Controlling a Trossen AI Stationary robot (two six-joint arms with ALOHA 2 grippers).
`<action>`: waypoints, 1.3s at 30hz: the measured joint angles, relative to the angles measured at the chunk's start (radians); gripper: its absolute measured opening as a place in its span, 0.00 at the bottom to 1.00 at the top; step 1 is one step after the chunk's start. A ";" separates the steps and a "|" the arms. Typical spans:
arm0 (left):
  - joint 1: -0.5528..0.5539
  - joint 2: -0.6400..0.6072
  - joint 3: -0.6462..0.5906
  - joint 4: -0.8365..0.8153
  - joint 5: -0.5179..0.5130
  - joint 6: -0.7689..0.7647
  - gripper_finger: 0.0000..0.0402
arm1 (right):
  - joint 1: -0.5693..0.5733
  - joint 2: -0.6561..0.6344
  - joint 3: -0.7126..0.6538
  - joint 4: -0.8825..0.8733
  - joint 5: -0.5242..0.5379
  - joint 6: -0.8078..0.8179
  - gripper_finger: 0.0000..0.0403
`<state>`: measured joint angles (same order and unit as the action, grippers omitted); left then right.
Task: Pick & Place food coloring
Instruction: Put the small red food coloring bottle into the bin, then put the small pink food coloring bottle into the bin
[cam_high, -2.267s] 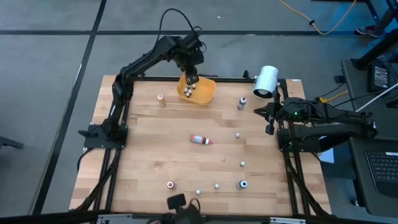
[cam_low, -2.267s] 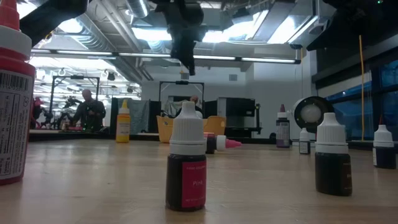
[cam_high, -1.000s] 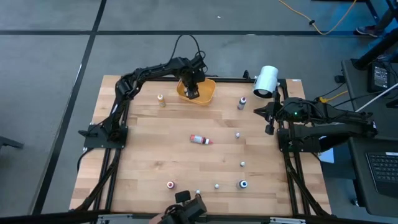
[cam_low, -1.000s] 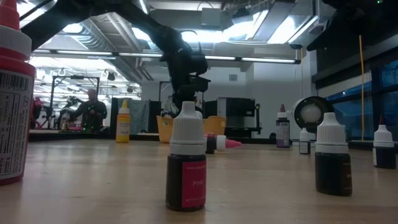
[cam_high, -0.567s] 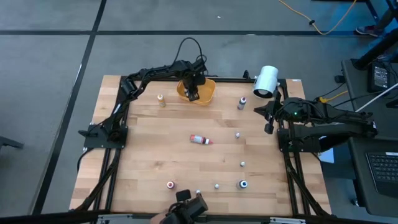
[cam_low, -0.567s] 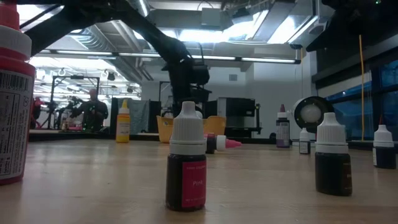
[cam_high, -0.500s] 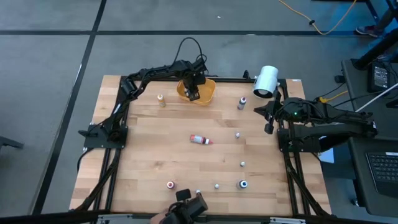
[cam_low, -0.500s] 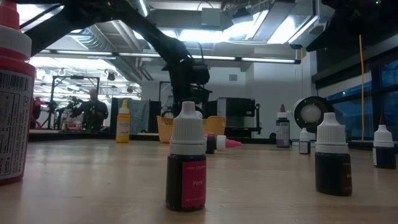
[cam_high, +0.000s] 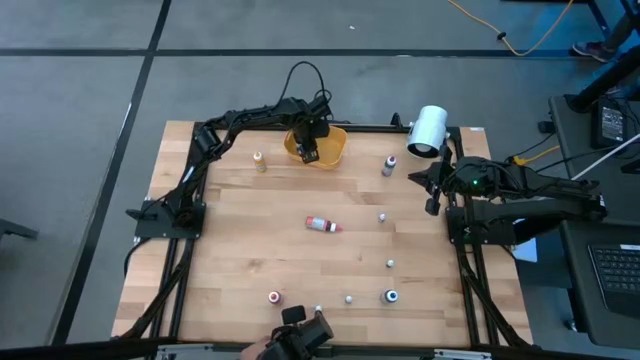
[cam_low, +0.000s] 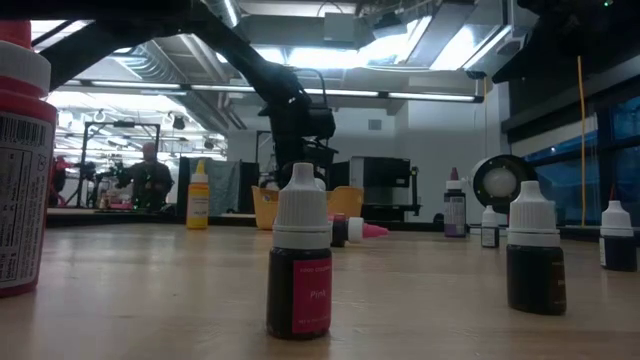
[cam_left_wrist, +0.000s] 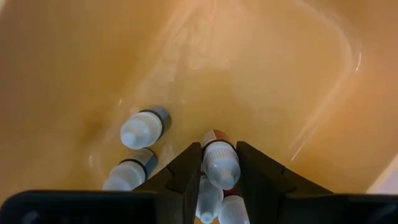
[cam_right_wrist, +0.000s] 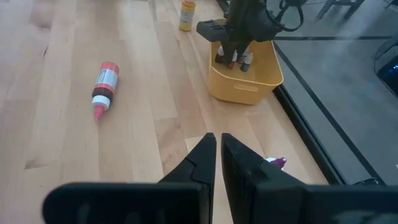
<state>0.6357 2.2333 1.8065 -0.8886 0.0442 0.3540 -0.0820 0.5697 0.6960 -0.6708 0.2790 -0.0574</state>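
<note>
Left gripper (cam_left_wrist: 219, 163) has eased around bottle (cam_left_wrist: 219, 163) inside bowl (cam_high: 330, 150).

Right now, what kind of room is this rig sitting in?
Probably a robotics lab or workshop, not a kitchen. The wooden table sits in a black frame on a bare grey floor, the low view shows open ceiling ducts and strip lights, and a person works at benches behind.

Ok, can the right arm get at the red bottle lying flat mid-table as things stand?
Probably yes. The red bottle lies alone on bare wood, nothing beside it. The right gripper waits at the table's right edge, jaws shut, and the left gripper is away in the orange bowl.
</note>
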 joint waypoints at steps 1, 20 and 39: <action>0.000 0.000 0.000 0.000 0.000 0.000 0.26 | 0.000 0.000 0.000 0.000 0.000 0.000 0.07; -0.040 0.000 0.251 -0.273 0.007 0.000 0.36 | 0.000 0.000 0.000 0.000 -0.001 -0.003 0.07; -0.196 -0.178 0.508 -0.539 0.266 -0.030 0.36 | 0.000 0.000 0.000 -0.001 -0.002 -0.008 0.07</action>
<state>0.4395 2.0555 2.3142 -1.4281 0.3107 0.3243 -0.0818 0.5694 0.6960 -0.6716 0.2768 -0.0653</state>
